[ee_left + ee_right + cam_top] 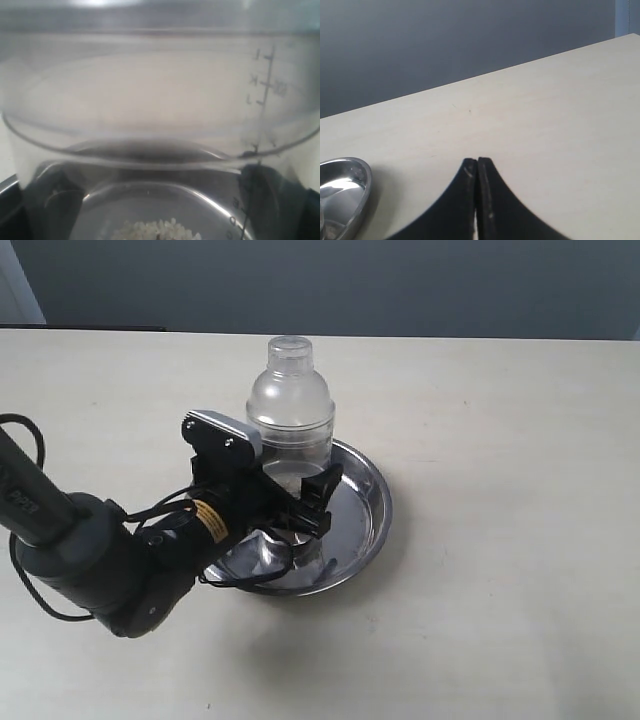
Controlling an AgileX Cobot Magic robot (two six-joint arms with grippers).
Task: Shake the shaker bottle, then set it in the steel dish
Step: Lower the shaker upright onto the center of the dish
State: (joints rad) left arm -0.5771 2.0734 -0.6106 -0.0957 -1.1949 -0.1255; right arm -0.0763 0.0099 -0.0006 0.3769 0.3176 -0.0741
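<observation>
Bottle is held upright in the dish mid-bench, well in from the far edge, the left gripper clamped low on it, probably to set it down, while the right gripper, fingers pressed together, hangs aside over the bench.

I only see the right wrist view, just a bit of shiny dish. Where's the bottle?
Observer: The bottle is upright inside the dish rim.
Operator: Is something holding it?
Observer: The left end effector has a finger on each side of it. I can't tell whether it's squeezing.
Operator: Anything inside?
Observer: Pale granules lie at its bottom.
</observation>
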